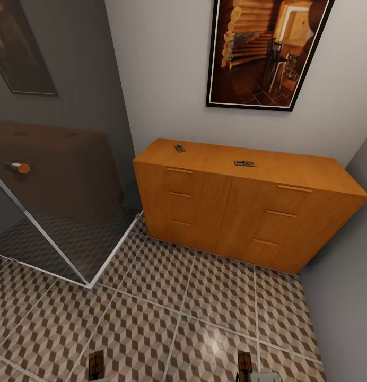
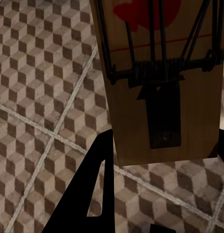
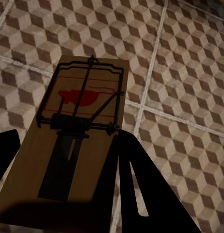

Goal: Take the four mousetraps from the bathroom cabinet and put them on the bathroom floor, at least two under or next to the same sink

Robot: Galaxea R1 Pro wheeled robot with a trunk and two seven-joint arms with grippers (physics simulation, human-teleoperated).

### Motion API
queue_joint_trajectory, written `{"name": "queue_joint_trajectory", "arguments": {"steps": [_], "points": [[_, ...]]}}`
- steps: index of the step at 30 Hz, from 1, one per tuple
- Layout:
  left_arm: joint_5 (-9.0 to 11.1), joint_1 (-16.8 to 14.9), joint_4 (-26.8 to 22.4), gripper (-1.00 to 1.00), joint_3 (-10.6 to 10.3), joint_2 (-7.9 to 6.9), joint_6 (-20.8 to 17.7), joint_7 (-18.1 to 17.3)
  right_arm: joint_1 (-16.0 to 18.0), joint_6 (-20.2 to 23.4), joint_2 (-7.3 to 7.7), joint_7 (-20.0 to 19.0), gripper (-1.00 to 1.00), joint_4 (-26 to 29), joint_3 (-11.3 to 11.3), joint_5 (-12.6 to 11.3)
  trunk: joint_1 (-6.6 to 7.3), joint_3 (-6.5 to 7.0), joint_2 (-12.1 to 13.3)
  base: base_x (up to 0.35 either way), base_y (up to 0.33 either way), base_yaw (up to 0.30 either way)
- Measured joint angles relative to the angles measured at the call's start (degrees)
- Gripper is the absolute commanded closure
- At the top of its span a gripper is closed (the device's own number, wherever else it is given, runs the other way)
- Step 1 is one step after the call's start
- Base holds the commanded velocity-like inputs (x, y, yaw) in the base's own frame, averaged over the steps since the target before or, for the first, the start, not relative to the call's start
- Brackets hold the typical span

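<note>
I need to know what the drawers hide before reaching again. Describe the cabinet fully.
The cabinet is a low, wide box of smooth orange-brown wood, standing on the patterned tile floor against the pale wall under a framed picture. Its front shows two columns of three drawers with slim slot handles, all shut. Its right end sits close to a grey side wall; a glass panel stands to its left. Two mousetraps lie flat on its top, apart.

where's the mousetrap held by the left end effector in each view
head: left mousetrap at the bottom edge, left of centre.
left wrist: close up, over the tiles.
right wrist: this one is the right mousetrap, a different board.
shared landmark: the cube-patterned bathroom floor.
</note>
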State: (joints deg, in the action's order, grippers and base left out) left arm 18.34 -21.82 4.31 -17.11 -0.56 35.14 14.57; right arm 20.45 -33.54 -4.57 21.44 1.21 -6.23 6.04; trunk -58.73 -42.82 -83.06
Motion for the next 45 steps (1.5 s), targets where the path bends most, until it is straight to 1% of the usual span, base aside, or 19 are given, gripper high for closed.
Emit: {"name": "queue_joint_trajectory", "arguments": {"steps": [45], "points": [[0.0, 0.0, 0.0, 1.00, 0.0, 0.00, 0.0, 0.0, 0.0, 0.0, 0.00, 0.0, 1.00, 0.0, 0.0, 0.0, 0.00, 0.00, 0.0, 0.000, 0.000, 0.000]]}}
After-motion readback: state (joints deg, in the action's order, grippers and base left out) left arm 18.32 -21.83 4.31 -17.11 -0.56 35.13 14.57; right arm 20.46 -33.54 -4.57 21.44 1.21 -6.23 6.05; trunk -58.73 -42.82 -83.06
